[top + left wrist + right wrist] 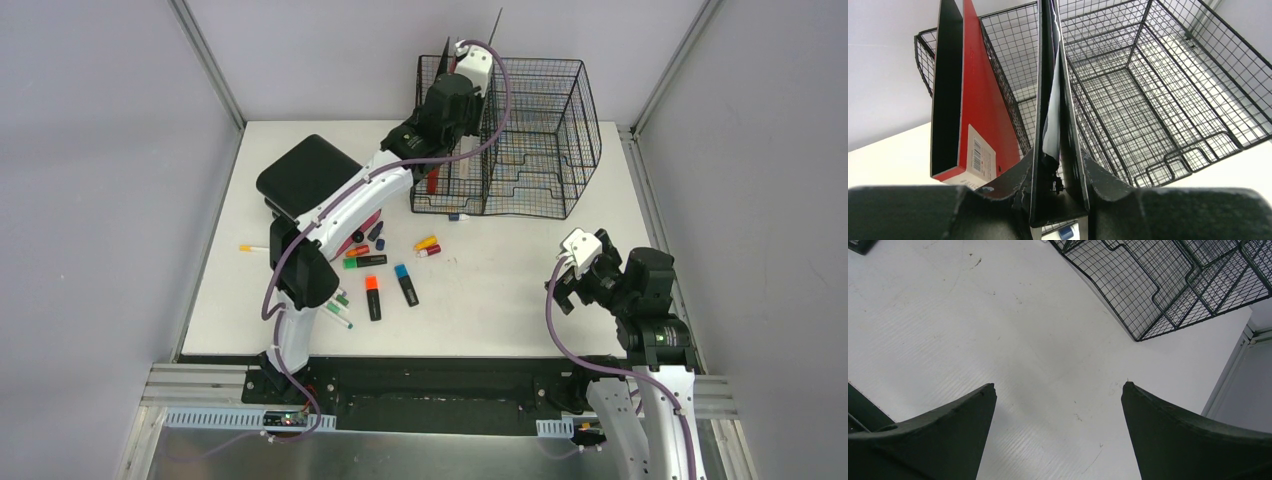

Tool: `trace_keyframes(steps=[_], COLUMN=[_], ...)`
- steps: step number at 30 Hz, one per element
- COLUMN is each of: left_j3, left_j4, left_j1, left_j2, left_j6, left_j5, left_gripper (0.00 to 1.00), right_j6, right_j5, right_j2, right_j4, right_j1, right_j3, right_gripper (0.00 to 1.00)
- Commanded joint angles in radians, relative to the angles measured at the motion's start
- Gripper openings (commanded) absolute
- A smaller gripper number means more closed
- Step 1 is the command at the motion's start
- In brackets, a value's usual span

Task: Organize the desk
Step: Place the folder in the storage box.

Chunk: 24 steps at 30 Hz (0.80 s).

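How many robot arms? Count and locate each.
2: left white-and-black robot arm reaches the black wire-mesh rack; right white-and-black robot arm is folded over the white desk, right side.

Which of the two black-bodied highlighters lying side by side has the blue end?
The right-hand highlighter in the top view; its left neighbour has an orange end.

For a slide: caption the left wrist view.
Left gripper holds thin black book beside red book at wire rack.
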Motion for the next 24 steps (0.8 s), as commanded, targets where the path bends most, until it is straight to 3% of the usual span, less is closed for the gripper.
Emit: trace_keyframes(steps=[1, 24], left_j3=[0.071, -0.012], left_j4=[0.163, 0.192], left_j1=[0.025, 0.058], left_j2=[0.003, 0.037], left_j6=[0.016, 0.020], left_j5=[0.025, 0.101], left_gripper=[0.00, 0.00], right_j6=[-0.011, -0.019], right_j5=[-0.013, -0.017], right_j2=[-0.005, 0.000], right_j4=[0.026, 0.023], right_j1=[-0.005, -0.005], right_j3=[0.000, -0.001], right_gripper=[0.99, 0.99])
